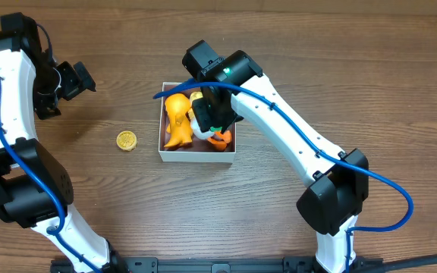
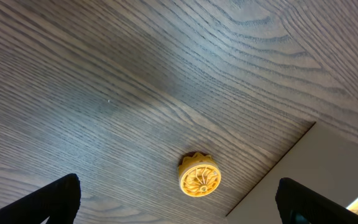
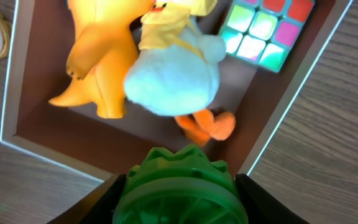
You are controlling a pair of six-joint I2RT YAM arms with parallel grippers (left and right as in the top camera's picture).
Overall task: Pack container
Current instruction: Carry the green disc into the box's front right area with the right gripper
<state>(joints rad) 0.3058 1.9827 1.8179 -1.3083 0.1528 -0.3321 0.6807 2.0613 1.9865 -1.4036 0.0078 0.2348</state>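
**Clerk:** First entry, left of the container?

**Checker:** Left fingers (image 2: 51, 202): spread wide, holding nothing, hanging well to the left of the container (image 1: 196, 157).

**Clerk:** Next.

**Checker:** One yellow disc (image 1: 127, 140) with a toothed rim, lying flat on the surface (image 1: 127, 220) near the container's left wall. Not packed.

**Clerk:** The container itself?

**Checker:** Square and shallow, with thin white walls and a dull pinkish-brown floor. It stands about mid-surface. Contents, starting from its left wall:
- One orange plush (image 1: 176, 117), lying down.
- One white plush duck (image 3: 173, 81) with a yellow top and orange feet, pressed against the orange plush.
- One colour cube (image 3: 263, 31) by the right wall.

(A strip of floor shows bare along the near wall.)

**Clerk:** And at the right?

**Checker:** Right fingers (image 3: 266, 208): closed partway around a green disc (image 3: 179, 186) with the same toothed pattern as the yellow one. It is held above the container's near wall, close to the duck's feet, and has not been set down.

**Clerk:** Tally?

**Checker:** Three items are inside, one is in hand over the container, and one lies outside. I judge the job past halfway. The green disc is yet to be lowered and let go, and the yellow disc is yet to be fetched, probably by the idle left arm.
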